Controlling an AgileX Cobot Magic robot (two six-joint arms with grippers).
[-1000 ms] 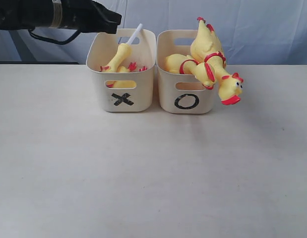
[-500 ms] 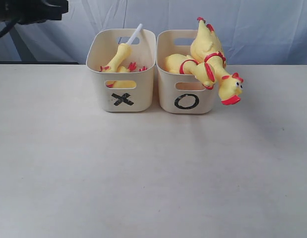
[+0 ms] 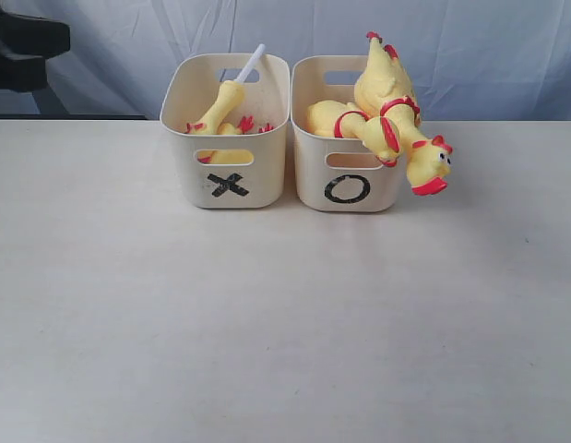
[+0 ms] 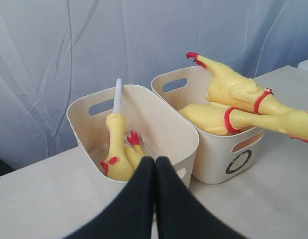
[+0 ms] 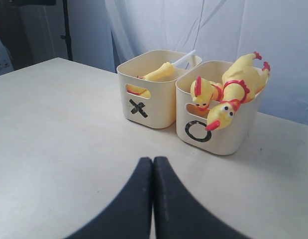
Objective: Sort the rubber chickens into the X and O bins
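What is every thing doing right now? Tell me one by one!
X bin: upright, partly filled
O bin: upright, piled above rim
tube piece: leaning inside X bin, tube up
headless body: low inside X bin
whole chickens: heads drooping over O bin's rim
left gripper: shut, empty
right gripper: shut, empty

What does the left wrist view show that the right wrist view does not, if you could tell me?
Only the left wrist view: the X bin floor around the tube piece, and the shut left gripper. Only the right wrist view: the black X mark, both whole chickens face-on, and the shut right gripper. Both: that bin, the O bin, the white tube, the O mark.
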